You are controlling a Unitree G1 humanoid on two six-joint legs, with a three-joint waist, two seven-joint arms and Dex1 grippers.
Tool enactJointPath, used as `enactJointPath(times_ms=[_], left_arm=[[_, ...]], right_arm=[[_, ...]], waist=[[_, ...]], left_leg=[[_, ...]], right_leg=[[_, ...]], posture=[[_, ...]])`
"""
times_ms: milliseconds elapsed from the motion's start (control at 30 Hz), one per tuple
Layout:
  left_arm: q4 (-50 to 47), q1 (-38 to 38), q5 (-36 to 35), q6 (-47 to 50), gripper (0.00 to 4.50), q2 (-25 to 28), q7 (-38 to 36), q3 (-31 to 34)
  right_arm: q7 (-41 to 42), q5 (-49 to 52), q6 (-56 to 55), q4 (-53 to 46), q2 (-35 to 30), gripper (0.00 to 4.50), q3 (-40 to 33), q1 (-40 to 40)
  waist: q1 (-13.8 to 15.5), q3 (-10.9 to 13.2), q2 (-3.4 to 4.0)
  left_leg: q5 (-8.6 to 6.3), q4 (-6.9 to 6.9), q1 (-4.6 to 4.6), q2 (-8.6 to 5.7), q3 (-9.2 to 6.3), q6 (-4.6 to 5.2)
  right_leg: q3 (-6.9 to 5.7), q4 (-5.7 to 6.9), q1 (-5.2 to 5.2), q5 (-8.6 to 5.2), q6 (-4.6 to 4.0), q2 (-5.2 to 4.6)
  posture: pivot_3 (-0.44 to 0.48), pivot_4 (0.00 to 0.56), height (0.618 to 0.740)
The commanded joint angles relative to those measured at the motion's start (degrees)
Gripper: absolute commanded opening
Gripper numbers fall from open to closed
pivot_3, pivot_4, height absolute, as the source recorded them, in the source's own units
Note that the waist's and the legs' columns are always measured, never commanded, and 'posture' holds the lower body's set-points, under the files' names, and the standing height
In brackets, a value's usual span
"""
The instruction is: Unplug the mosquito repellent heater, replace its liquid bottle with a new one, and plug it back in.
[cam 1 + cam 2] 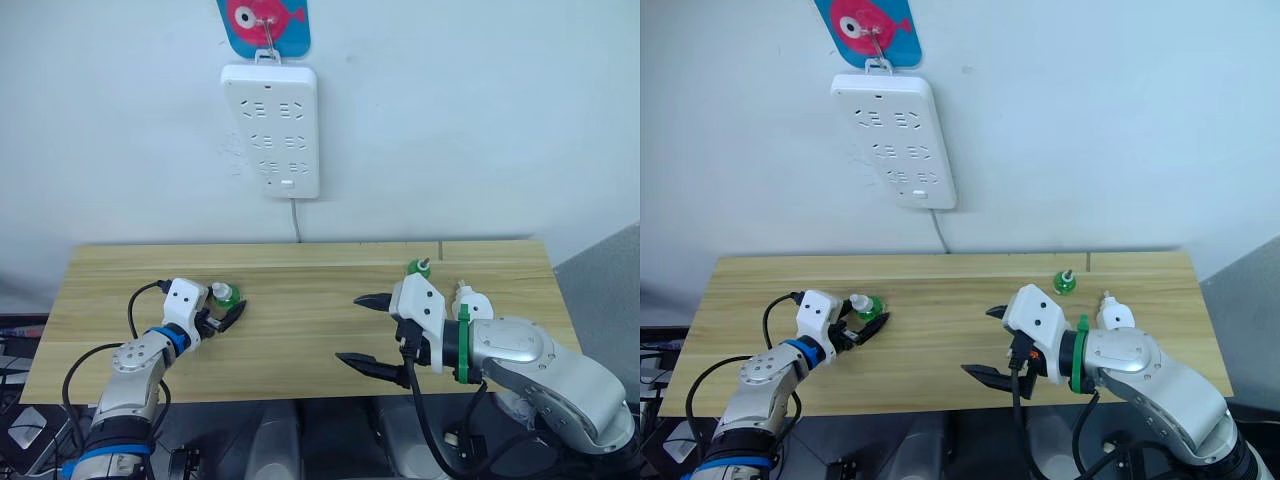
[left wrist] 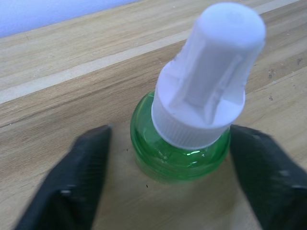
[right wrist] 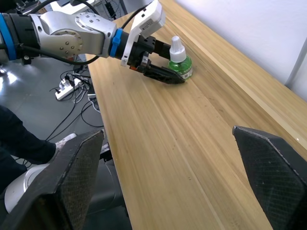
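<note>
Left wrist view is showing the left gripper (image 2: 168,182) sitting open around a capped bottle (image 2: 192,115) on the left half of the table, fingers not touching it. Right gripper (image 1: 372,332) is hovering wide open, empty. Heater (image 1: 470,300) is lying by the right edge, beside a second bottle (image 1: 419,267).

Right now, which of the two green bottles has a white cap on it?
The green bottle between the open fingers of the left gripper has the tall white cap. The other green bottle, beside the right arm at the table's far edge, shows no such cap.
</note>
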Motion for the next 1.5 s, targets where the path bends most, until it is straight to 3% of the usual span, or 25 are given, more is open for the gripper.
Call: enactJointPath(times_ms=[33,100,367,567,833,1100,1500], left_arm=[[0.73,1.79,0.56,-1.34,2.75,-1.47,0.19,-0.84],[0.52,2.31,0.72,-1.96,2.24,-1.76,0.42,-0.82],[-5.36,7.2,0.48,-3.95,2.22,1.59,-3.97,-0.83],[-22.3,9.67,-3.84,2.28,2.22,5.61,-11.9,-3.59],[-35.92,1.92,-9.15,10.27,2.22,5.47,-19.07,-11.44],[-36.26,-7.14,-9.98,17.83,2.22,6.87,-24.78,-17.18],[-36.45,-9.6,-8.55,19.94,2.22,9.43,-28.09,-18.71]], right_arm=[[-0.7,2.05,0.62,-4.31,-0.13,4.5,-1.53,0.73],[-0.91,2.39,0.96,-4.85,-0.51,4.5,-1.86,1.19],[-0.57,1.36,-1.03,-3.37,-1.89,4.5,-1.2,1.03],[1.14,0.28,-4.74,0.63,-1.24,4.5,-0.93,-1.11],[4.04,1.47,-5.41,5.47,0.46,4.5,-1.15,-6.19],[5.55,3.21,-2.29,10.89,4.9,4.5,1.06,-15.01],[7.58,-0.62,-2.26,17.53,7.94,4.5,7.27,-21.34]], waist=[[0.04,0.0,0.0],[0.09,0.0,0.0],[-0.23,-0.01,0.0],[0.25,-0.06,-0.09],[0.03,-0.46,-0.24],[-1.53,-2.47,-0.26],[-2.99,-4.24,-0.23]], left_leg=[[0.0,0.0,-0.01,-0.01,0.0,0.0],[0.0,0.0,-0.03,-0.03,-0.02,0.0],[0.0,-0.04,-0.03,0.01,0.01,0.0],[0.02,0.02,-0.15,-0.03,-0.09,-0.03],[0.16,0.09,-0.25,-0.06,-0.19,-0.29],[0.18,0.11,-0.34,-0.07,-0.36,-0.3],[0.34,0.18,-0.42,-0.13,-0.72,-0.49]], right_leg=[[0.0,0.0,-0.01,0.06,-0.08,-0.01],[-0.02,-0.01,-0.01,0.09,-0.11,-0.04],[-0.02,-0.02,-0.05,0.09,-0.11,-0.04],[-0.13,-0.03,-0.08,0.09,-0.12,-0.08],[-0.27,-0.02,-0.09,0.15,-0.17,-0.1],[-0.46,0.02,-0.14,0.19,-0.23,-0.07],[-0.77,0.22,-0.13,0.21,-0.27,-0.06]], posture=[[-0.145,0.367,0.74],[-0.144,0.361,0.74],[-0.135,0.335,0.74],[-0.125,0.29,0.74],[-0.151,0.219,0.74],[-0.18,0.162,0.74],[-0.16,0.14,0.74]])
